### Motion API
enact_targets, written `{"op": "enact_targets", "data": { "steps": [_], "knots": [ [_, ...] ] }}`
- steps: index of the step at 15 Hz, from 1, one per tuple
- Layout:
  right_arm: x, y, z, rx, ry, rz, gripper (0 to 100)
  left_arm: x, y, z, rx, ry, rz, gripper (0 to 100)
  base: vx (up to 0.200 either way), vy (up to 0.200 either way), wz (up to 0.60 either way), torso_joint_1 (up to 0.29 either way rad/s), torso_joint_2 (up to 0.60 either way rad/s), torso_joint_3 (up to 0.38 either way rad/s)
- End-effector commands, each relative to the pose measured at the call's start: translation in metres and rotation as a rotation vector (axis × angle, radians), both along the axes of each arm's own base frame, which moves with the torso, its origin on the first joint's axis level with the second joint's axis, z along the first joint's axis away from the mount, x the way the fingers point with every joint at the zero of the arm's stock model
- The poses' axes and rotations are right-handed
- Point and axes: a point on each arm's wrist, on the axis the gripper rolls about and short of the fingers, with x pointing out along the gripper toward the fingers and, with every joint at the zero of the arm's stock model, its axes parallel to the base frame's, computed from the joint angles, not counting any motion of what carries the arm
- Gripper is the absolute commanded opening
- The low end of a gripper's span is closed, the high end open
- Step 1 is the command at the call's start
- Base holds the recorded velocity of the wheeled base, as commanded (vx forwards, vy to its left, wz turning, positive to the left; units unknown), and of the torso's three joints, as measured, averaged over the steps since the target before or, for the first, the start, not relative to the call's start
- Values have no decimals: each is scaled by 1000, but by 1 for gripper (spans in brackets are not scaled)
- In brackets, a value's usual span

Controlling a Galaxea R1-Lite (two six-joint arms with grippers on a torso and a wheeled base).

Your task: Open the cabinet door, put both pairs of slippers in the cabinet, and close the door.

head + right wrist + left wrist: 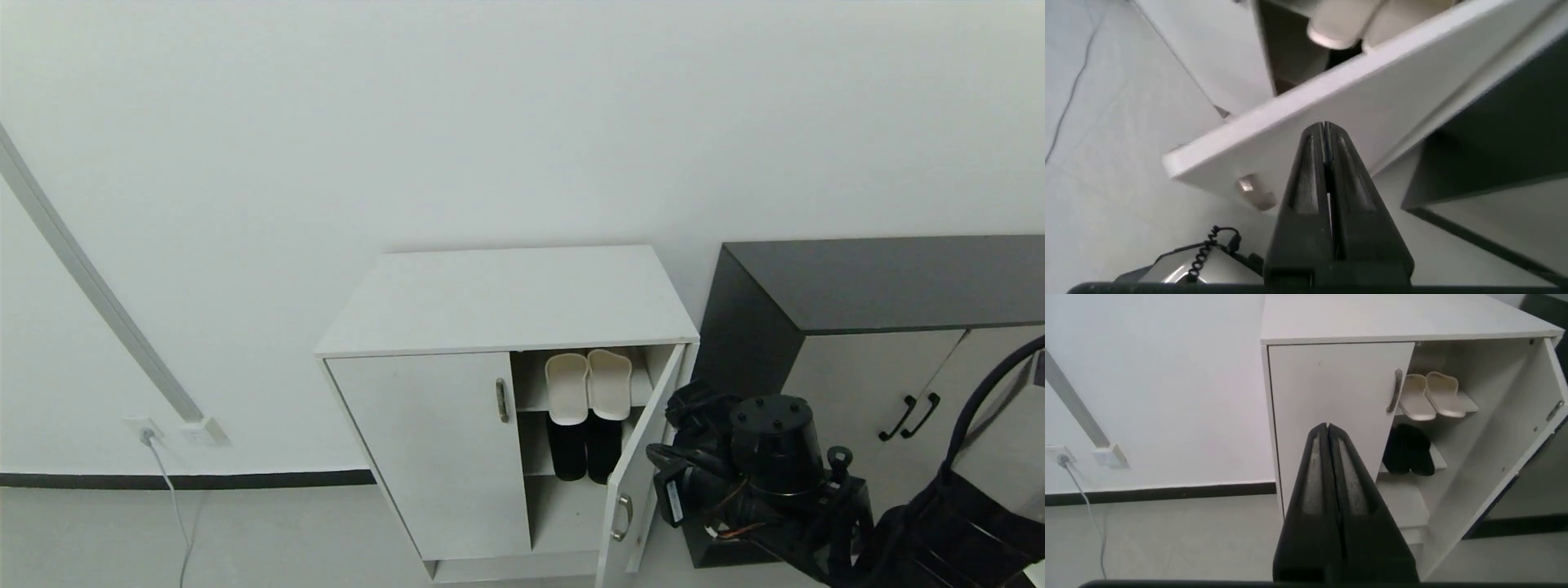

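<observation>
Stage: closure. The right gripper (1325, 126), fingers pressed together and holding nothing, points at the outer face of the open door (1396, 98), not far from the handle (1253, 189). Whether it touches the panel cannot be told. The door stands swung out on the right side of the cabinet (506, 298). Inside, the white slippers (588, 385) lie on the upper shelf and the black slippers (581, 447) on the shelf below, so loading appears done. The left gripper (1328, 426), fingers likewise together and empty, hangs well apart, facing the shut left door (433, 449). Recommended: push with the closed tips square against the panel near its free edge, far from the hinge. Follow the door's arc so the tips do not slide off, and slow down near the frame to avoid rebound. The white pair appears to reach the shelf's front edge and deserves watching as the door comes home.
</observation>
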Motion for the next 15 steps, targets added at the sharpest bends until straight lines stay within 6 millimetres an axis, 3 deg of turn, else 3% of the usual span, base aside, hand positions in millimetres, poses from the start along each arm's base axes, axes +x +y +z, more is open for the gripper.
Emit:
{"op": "enact_targets", "data": {
  "steps": [1, 8, 15],
  "knots": [
    [6, 4, -8, -7, 12, -1, 0, 0, 0, 0, 0, 2, 1, 0, 0, 0, 0, 0, 0, 0],
    [26, 18, -19, 4, 10, -8, 0, 0, 0, 0, -1, 2, 1, 0, 0, 0, 0, 0, 0, 0],
    [63, 31, -27, 39, -29, -43, 0, 0, 0, 0, 0, 2, 1, 0, 0, 0, 0, 0, 0, 0]
  ]
}}
